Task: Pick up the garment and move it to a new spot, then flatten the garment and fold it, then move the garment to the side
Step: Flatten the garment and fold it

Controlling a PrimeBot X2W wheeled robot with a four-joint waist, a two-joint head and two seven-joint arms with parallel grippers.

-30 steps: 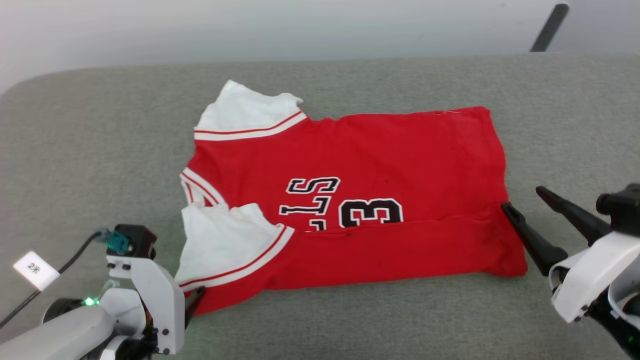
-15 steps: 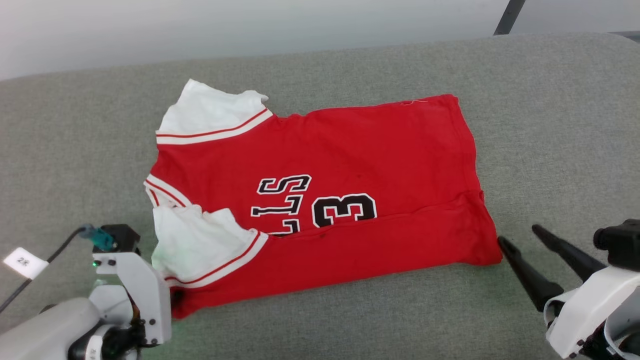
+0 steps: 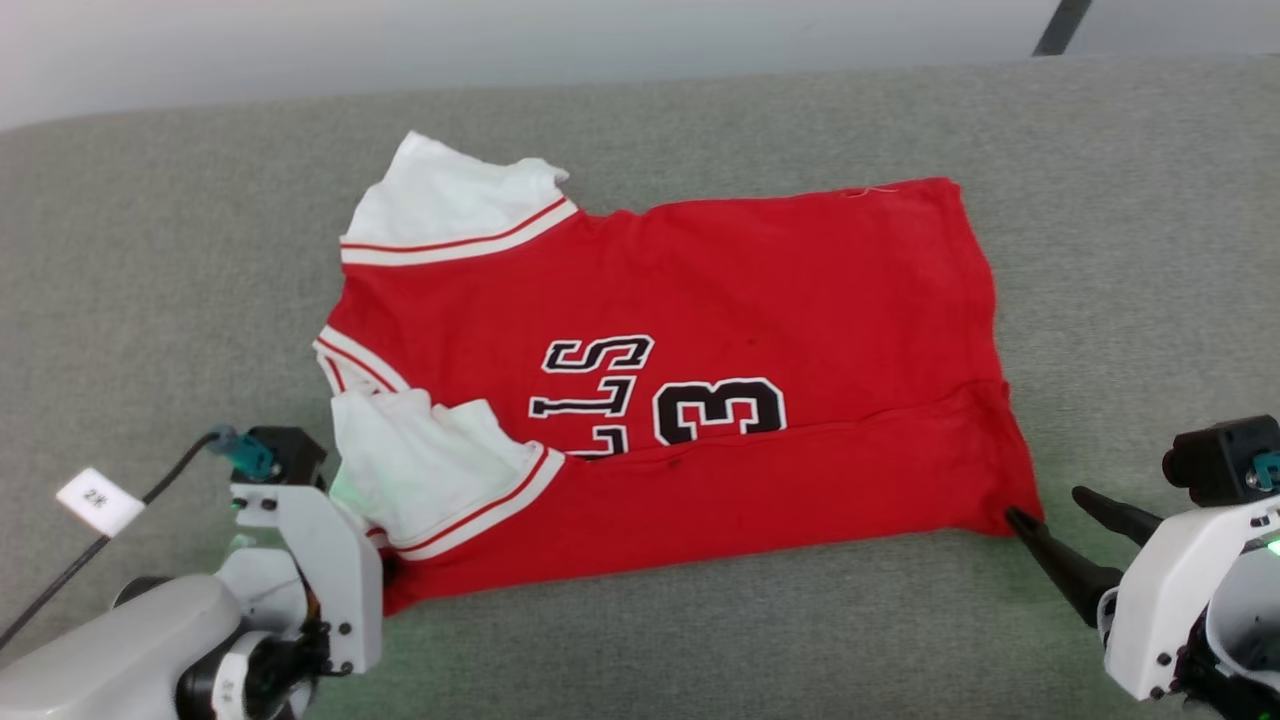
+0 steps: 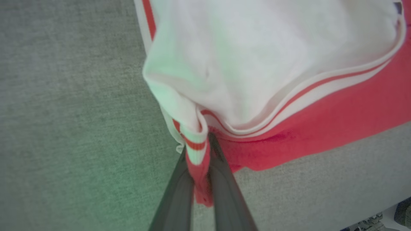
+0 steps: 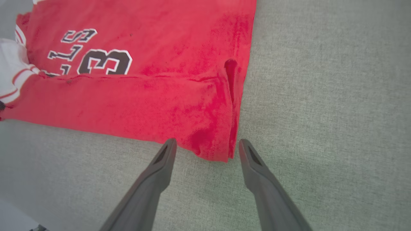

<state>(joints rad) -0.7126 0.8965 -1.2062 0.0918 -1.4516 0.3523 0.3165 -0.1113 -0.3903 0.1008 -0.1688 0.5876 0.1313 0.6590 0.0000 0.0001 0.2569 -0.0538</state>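
The garment [image 3: 700, 330], a red jersey with white sleeves and a black print, lies flat on the grey cushion, its near long edge folded over. My left gripper [image 4: 199, 144] is shut on its near left corner, with striped trim and red cloth pinched between the fingers. In the head view that gripper [image 3: 385, 575] sits at the corner, mostly behind its white wrist housing. My right gripper [image 5: 207, 141] is open, its fingertips on either side of the near right corner of the garment [image 5: 144, 96]. In the head view the right gripper [image 3: 1045, 503] hovers by that corner.
The grey upholstered cushion [image 3: 150, 250] stretches wide around the shirt, with free room on all sides. A cable with a white tag [image 3: 98, 500] hangs off my left wrist. A dark slanted bar [image 3: 1060, 25] stands beyond the far edge.
My left gripper has shut on the garment's near left corner. The right gripper, still open, has come up to the near right corner. The head camera has shifted.
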